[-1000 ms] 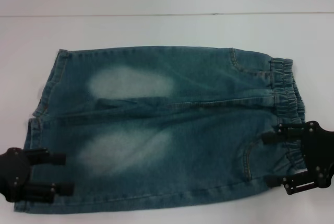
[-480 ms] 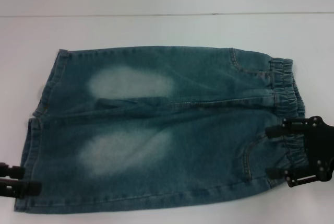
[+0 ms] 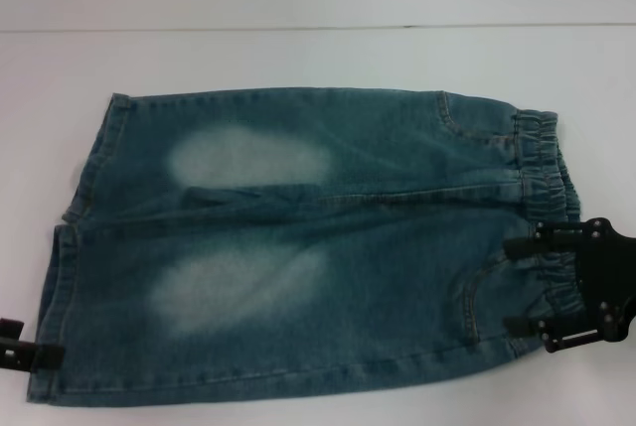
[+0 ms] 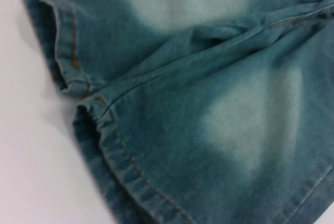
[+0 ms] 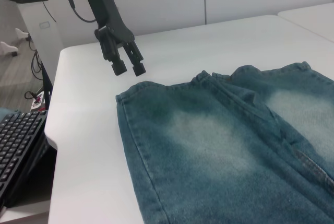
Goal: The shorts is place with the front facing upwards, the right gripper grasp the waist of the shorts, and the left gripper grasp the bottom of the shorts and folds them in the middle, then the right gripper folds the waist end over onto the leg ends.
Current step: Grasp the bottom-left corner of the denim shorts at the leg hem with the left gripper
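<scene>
I see the shorts (image 3: 298, 237) as matt blue-green denim, coarse weave, with pale faded patches and orange stitching along the leg ends (image 4: 78, 72). The waist (image 3: 547, 188), below my right gripper (image 3: 522, 287), is puckered elastic cloth. Both it and the left gripper (image 5: 128, 67) look matt black, hard, with small bright screws. The table (image 5: 88, 130) is smooth white.

Shorts (image 3: 308, 247) flat on table (image 3: 318, 59)
</scene>
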Motion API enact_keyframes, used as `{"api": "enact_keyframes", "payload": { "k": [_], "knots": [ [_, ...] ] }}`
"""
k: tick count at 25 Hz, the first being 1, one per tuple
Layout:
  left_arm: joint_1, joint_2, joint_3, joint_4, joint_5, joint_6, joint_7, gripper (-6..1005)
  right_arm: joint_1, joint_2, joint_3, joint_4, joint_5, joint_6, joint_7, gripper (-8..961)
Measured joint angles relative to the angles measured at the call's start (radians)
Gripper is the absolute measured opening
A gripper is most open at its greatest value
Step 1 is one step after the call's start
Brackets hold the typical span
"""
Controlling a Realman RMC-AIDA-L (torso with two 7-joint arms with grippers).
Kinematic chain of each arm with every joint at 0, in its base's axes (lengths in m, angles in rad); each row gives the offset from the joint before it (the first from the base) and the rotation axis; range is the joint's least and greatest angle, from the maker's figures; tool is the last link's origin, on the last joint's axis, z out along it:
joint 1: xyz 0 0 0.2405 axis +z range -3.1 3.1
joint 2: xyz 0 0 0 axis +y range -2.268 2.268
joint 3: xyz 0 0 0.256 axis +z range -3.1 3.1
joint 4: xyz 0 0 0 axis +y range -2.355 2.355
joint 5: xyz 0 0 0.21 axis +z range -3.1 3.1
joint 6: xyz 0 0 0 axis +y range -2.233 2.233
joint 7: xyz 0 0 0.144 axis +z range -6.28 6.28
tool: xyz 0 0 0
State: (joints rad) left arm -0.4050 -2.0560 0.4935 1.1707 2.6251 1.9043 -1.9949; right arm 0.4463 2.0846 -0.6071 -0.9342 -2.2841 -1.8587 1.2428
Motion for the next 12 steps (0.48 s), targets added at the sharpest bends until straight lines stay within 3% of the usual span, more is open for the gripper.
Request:
{"api": "enact_keyframes", "payload": {
  "k": [12],
  "knots": [
    [-0.008, -0.005, 0.044, -0.064, 0.046, -0.043, -0.012, 816, 0.004, -0.004, 0.000, 0.000, -0.001, 0.003, 0.000, 906]
  ]
}}
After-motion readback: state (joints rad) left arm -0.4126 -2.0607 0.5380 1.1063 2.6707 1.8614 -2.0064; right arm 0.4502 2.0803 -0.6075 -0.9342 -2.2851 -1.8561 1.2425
